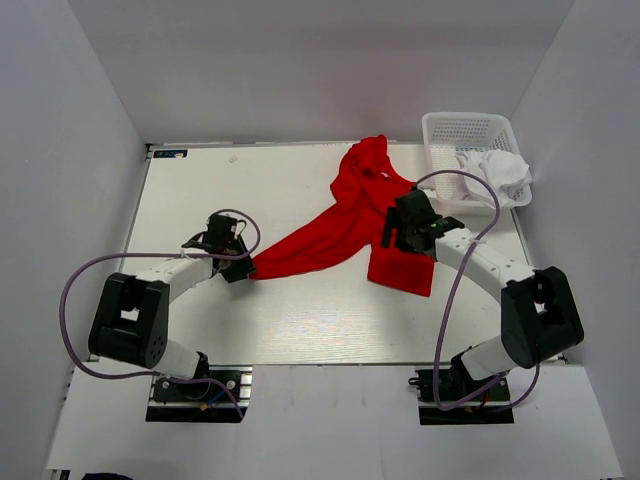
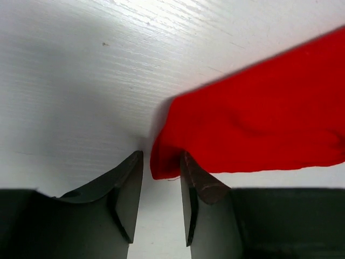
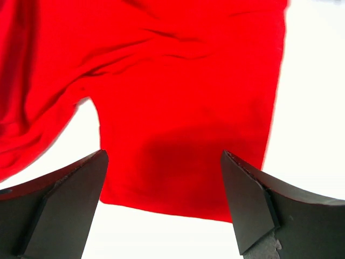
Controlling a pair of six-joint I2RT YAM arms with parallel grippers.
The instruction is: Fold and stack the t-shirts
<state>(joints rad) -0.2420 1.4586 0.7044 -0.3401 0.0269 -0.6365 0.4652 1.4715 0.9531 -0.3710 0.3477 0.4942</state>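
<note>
Finds red t-shirt (image 1: pixel 340 225) strewn mid-table (image 1: pixel 250 190), tail trailing toward 8 o'clock. Puts left gripper (image 2: pixel 163 155) half-narrowed around that tail's tip; cannot tell whether pinched. Shows right gripper (image 3: pixel 163 154) spread wide above the 4 o'clock flap. Leaves white t-shirt (image 1: pixel 503 168) in basket (image 1: pixel 450 130) at 1 o'clock.
</note>
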